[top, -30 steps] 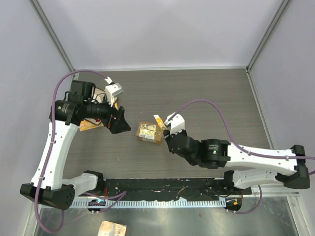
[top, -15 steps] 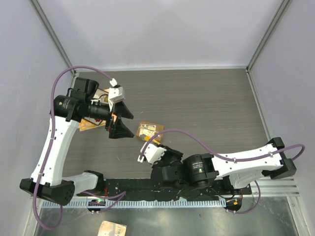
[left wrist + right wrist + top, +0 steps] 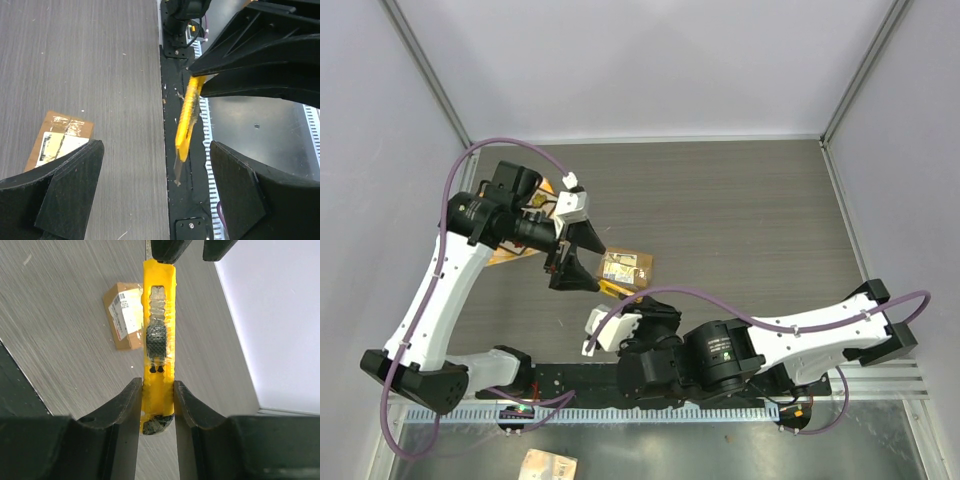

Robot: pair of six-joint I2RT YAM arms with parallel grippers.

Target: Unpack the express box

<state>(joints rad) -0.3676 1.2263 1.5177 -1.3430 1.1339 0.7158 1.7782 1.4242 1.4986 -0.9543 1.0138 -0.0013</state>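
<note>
The grey wood-grain table (image 3: pixel 740 200) carries everything, and the two white-and-black arms bend in toward its near-middle. The left arm reaches in from the left, and its left hand (image 3: pixel 592 264) stands spread wide with nothing between its fingers (image 3: pixel 60 200). The right arm folds back low along the near edge. Its right hand (image 3: pixel 638 304) is clamped on the yellow utility knife (image 3: pixel 159 340), with both fingers (image 3: pixel 122 410) pressed against the handle's sides. The express box (image 3: pixel 626 268) lies flat on the table, label side up, just beyond the tips of the left hand and apart from them. In the left wrist view the box (image 3: pixel 60 137) sits off to one side, partly hidden behind one finger rather than centred in the gap. The knife (image 3: pixel 188 120) hangs tilted in that gap, blade end down, over the dark strip at the table's near edge. From above, the knife (image 3: pixel 620 291) lies just on the near side of the box, and whether they touch cannot be told. A flat brown-and-orange card (image 3: pixel 503 256) shows partly under the left arm.
</note>
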